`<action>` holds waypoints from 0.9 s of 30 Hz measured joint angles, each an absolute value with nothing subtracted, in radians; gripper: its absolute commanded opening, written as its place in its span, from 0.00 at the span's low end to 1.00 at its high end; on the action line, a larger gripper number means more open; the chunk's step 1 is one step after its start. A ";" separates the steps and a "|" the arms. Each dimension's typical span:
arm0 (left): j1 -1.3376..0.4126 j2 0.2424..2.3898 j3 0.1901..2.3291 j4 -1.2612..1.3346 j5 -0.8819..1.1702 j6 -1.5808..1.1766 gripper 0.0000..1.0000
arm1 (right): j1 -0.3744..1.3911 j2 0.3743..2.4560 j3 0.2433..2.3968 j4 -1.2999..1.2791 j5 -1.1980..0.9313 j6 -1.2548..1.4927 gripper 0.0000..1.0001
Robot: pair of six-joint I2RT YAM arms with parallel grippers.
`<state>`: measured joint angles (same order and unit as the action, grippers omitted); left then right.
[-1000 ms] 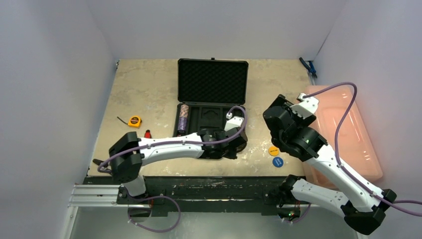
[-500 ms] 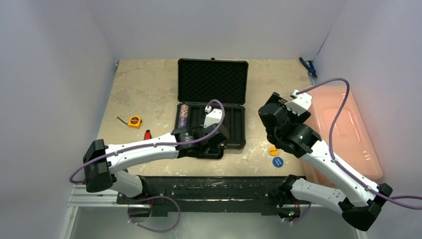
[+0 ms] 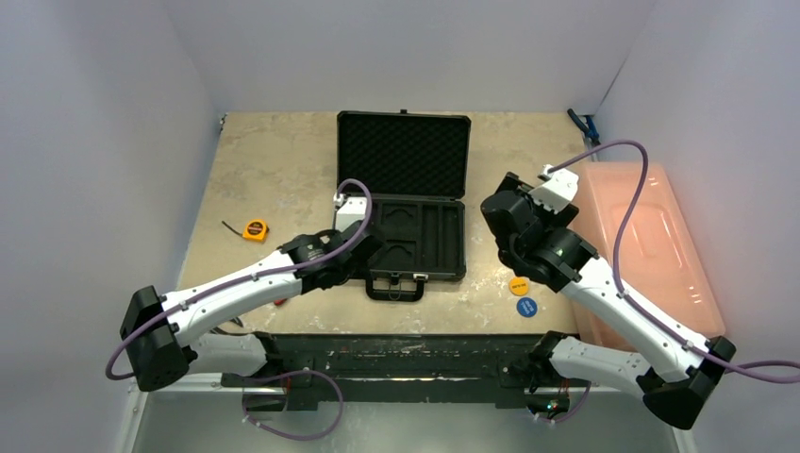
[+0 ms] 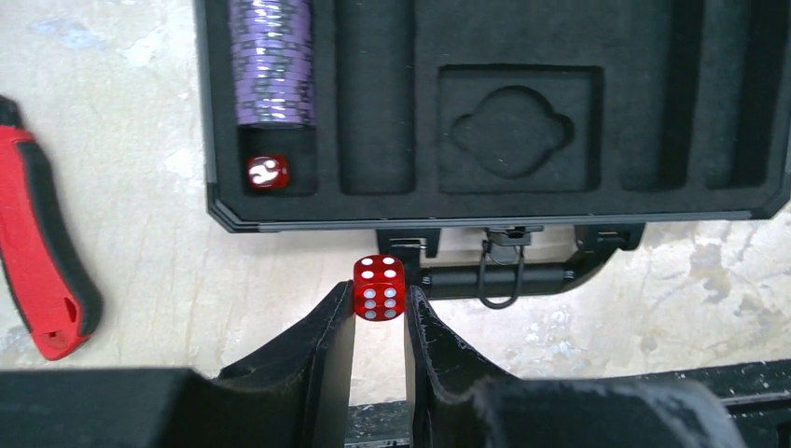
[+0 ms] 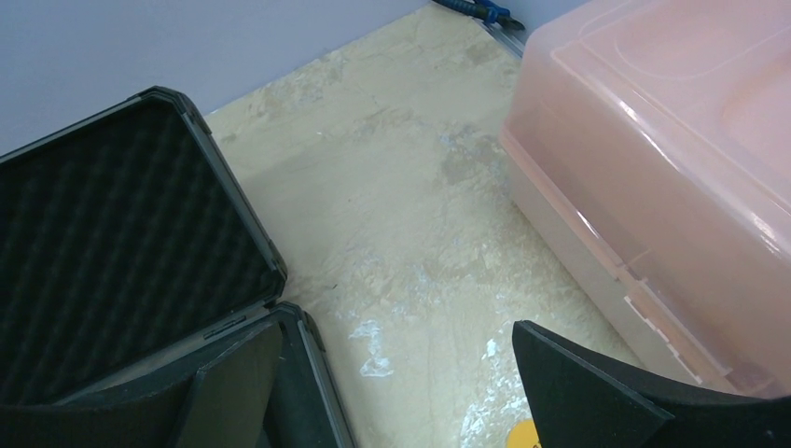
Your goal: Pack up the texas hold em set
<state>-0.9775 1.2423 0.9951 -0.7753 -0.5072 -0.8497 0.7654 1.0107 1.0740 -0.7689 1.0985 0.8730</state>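
Observation:
The black briefcase (image 3: 443,247) lies open, its foam lid (image 3: 403,156) laid back. Its moulded tray (image 4: 560,56) holds a purple chip stack (image 4: 271,61) in the left slot, with a red die (image 4: 268,172) below the stack. My left gripper (image 4: 379,301) is shut on a second red die (image 4: 379,280), held over the table just in front of the case's front edge, left of the handle (image 4: 522,278). In the top view the left gripper (image 3: 363,250) covers the tray's left side. My right gripper (image 5: 401,373) is open and holds nothing, right of the case. Yellow disc (image 3: 519,285) and blue disc (image 3: 526,307) lie on the table.
A red-handled knife (image 4: 42,271) lies left of the case. An orange tape measure (image 3: 255,229) sits further left. The large pink bin (image 3: 651,245) fills the table's right side, close to my right arm. A blue tool (image 3: 585,125) lies at the back right corner.
My left arm has swung left along the case's front, from its right end to its left end. The right gripper has shifted slightly up and left.

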 measured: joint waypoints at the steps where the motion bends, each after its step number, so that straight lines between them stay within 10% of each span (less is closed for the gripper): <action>1: -0.965 1.233 0.986 -0.774 -0.507 -0.846 0.00 | 0.765 1.015 1.078 -0.769 1.096 0.872 0.99; 27: -0.753 1.337 0.923 -0.641 -0.424 -0.713 0.00 | 0.765 1.040 1.094 -0.762 1.026 0.865 0.99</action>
